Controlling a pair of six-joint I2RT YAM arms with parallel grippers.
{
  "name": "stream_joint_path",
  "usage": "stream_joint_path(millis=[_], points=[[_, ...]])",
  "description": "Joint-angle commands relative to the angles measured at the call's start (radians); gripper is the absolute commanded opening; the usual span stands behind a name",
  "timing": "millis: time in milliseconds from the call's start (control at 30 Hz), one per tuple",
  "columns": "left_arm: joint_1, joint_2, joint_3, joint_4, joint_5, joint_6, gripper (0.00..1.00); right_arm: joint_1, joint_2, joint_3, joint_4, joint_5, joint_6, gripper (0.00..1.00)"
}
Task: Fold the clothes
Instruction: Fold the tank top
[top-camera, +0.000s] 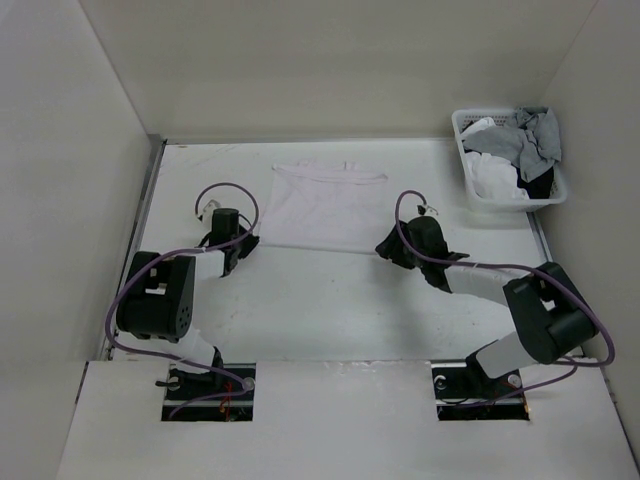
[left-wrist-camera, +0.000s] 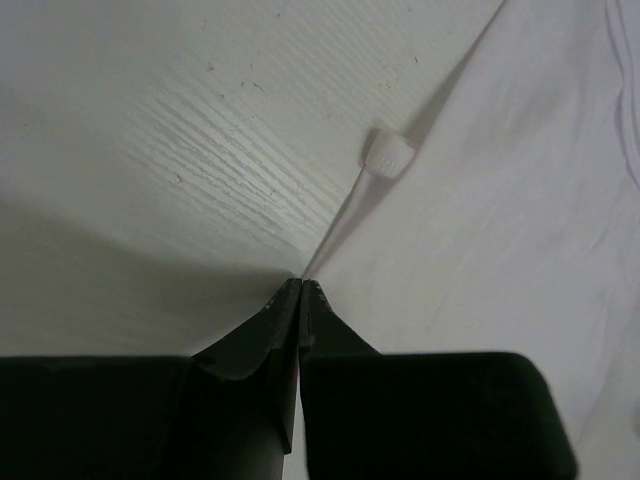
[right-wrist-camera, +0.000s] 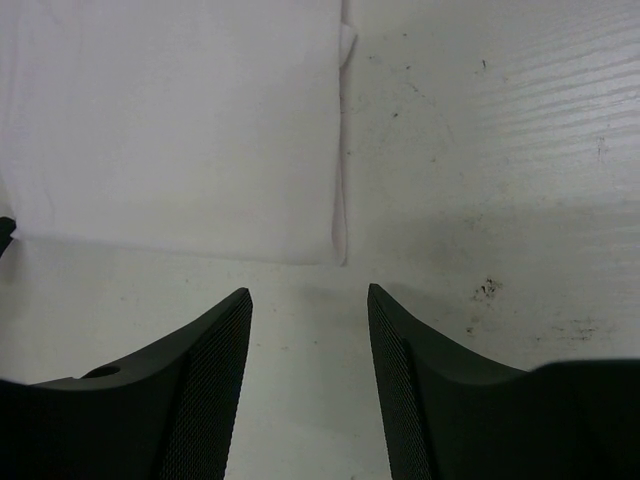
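White walls box in a pale, wood-grained tabletop (top-camera: 300, 310). Your white garment (top-camera: 325, 205) lies spread flat on it toward the far side, roughly midway across. Your left claw (left-wrist-camera: 302, 285) sits at the garment's near left corner with its jaws pressed together. In the left wrist view the fabric's edge runs straight down into the closed tips and casts a shadow on the tabletop beside it, so the corner looks pinched between them. A small white tag (left-wrist-camera: 388, 155) sits on that same edge, a little farther along from the tips.

Your right claw (right-wrist-camera: 309, 292) is at the garment's near right corner with its jaws spread apart. The corner lies just ahead of the gap between the fingers, flat on the tabletop and not touching either one.

Off at the far right, well apart from both claws, a white lattice basket (top-camera: 460, 140) holds a grey garment (top-camera: 540, 135) and other crumpled clothing.
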Motion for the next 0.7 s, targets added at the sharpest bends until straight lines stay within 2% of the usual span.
stream_joint_path(millis=[0,300,400,500,667], points=[[0.014,-0.047,-0.038,0.011,0.011,-0.006,0.00,-0.011,0.034,0.004,0.018,0.021,0.019,0.54],[0.018,-0.101,-0.081,0.023,0.031,-0.012,0.00,-0.020,0.103,0.033,0.043,-0.008,0.031,0.47],[0.017,-0.098,-0.078,0.023,0.035,-0.012,0.00,-0.023,0.120,0.036,0.044,-0.025,0.036,0.39],[0.012,-0.096,-0.076,0.029,0.035,-0.012,0.00,-0.027,0.136,0.041,0.046,-0.036,0.044,0.35],[0.011,-0.115,-0.078,0.029,0.035,-0.012,0.00,-0.043,0.163,0.062,0.057,-0.044,0.054,0.32]])
